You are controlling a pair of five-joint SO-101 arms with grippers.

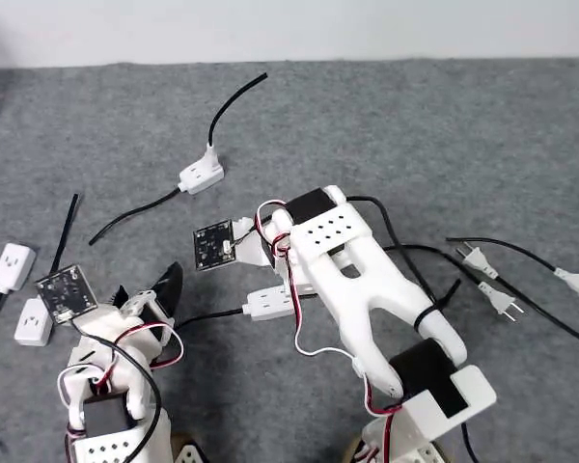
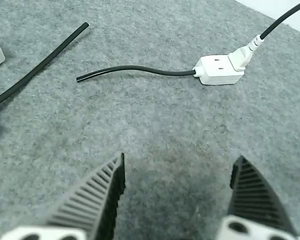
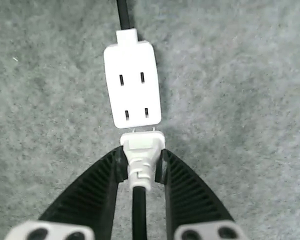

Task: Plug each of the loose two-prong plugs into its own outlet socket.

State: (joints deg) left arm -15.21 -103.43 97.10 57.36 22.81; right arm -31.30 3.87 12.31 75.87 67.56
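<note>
My right gripper (image 3: 140, 152) is shut on a white two-prong plug (image 3: 141, 150). The plug's front is almost against the near end of a white outlet socket (image 3: 132, 85), with only a sliver of the prongs showing between them. That outlet (image 1: 270, 304) lies under the right arm at the table's middle. My left gripper (image 2: 180, 160) (image 1: 159, 287) stands open over bare carpet with nothing between its fingers. Ahead of it lies another outlet (image 2: 217, 70) (image 1: 201, 176) with a white plug (image 2: 242, 55) seated in it. Three loose plugs (image 1: 475, 257) (image 1: 502, 301) (image 1: 574, 282) lie at the right.
Two more white outlets (image 1: 13, 265) (image 1: 34, 321) lie at the left edge. A cut black cable end (image 2: 80, 78) rests on the grey carpet ahead of the left gripper. Black cords (image 1: 531, 309) cross the carpet at the right.
</note>
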